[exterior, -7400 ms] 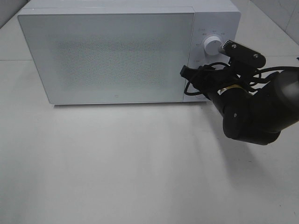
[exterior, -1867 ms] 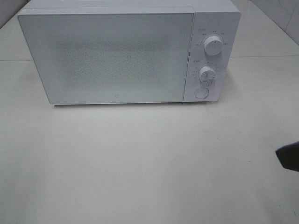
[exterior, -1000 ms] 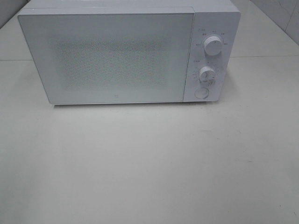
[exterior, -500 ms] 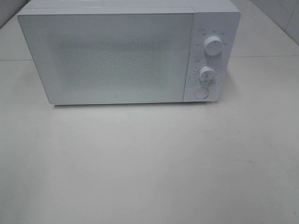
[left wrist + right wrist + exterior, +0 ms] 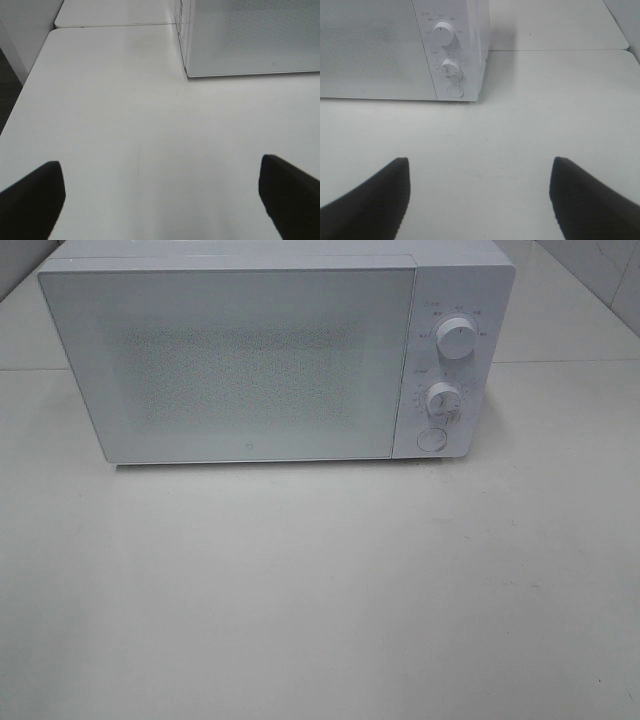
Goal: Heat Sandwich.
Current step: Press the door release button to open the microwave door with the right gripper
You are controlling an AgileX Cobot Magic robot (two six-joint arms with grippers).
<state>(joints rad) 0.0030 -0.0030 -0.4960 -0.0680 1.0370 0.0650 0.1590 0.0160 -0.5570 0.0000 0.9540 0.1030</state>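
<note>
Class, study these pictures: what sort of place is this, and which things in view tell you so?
Probably a robot test bench staged as a kitchen: a white microwave, door shut, stands on a plain white table, with the left gripper open above it.

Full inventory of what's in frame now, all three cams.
microwave: 1, white, door closed, rear of table
upper knob: 1, white, microwave's right panel
lower knob: 1, white, under upper knob
round button: 1, white, under lower knob
table: joined tops, white, under everything
sandwich: 0 visible
left gripper: 1, black, open, over table off microwave's left end
right gripper: 1, black, open, over table facing the knobs
</note>
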